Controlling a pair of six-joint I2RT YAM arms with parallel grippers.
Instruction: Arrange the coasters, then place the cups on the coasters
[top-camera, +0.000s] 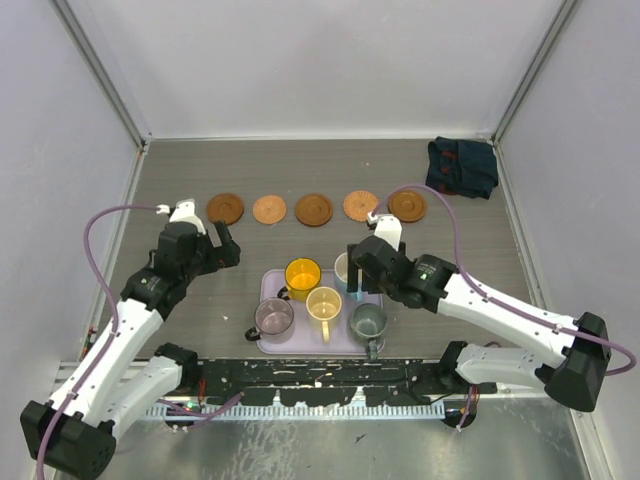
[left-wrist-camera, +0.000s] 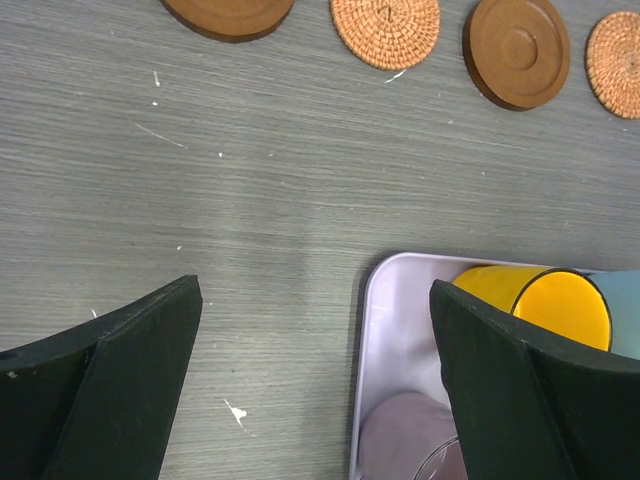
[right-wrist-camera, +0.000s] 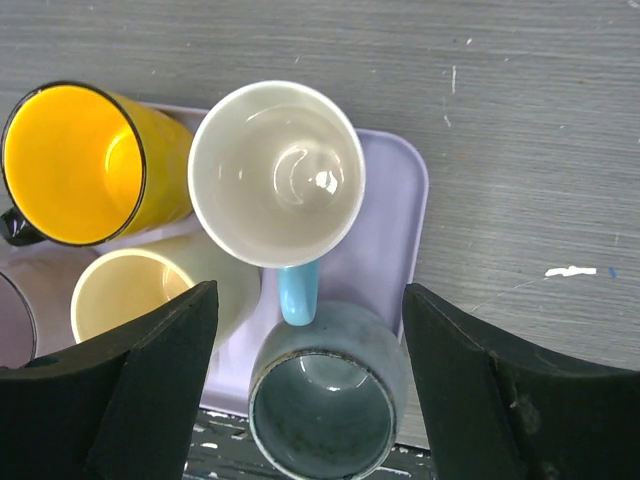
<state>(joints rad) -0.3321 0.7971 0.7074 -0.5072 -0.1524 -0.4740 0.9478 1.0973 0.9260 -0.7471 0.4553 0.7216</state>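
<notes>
Five coasters lie in a row at the back of the table: dark brown ones (top-camera: 225, 208) (top-camera: 314, 209) (top-camera: 407, 205) and woven orange ones (top-camera: 269, 209) (top-camera: 360, 205). On the lavender tray (top-camera: 268, 345) stand the cups: yellow (top-camera: 302, 274), cream (top-camera: 323, 302), purplish-grey (top-camera: 273, 316), grey-green (top-camera: 368, 321) and light blue (right-wrist-camera: 276, 172). My right gripper (right-wrist-camera: 308, 300) hangs open over the tray, its fingers apart on either side of the grey-green cup (right-wrist-camera: 325, 400) and the blue handle. Left of the tray, my left gripper (left-wrist-camera: 315, 300) is open and holds nothing.
A dark folded cloth (top-camera: 462, 167) lies in the back right corner. Grey walls close the table in at the back and on both sides. The tray's left edge (left-wrist-camera: 395, 330) runs between my left fingers.
</notes>
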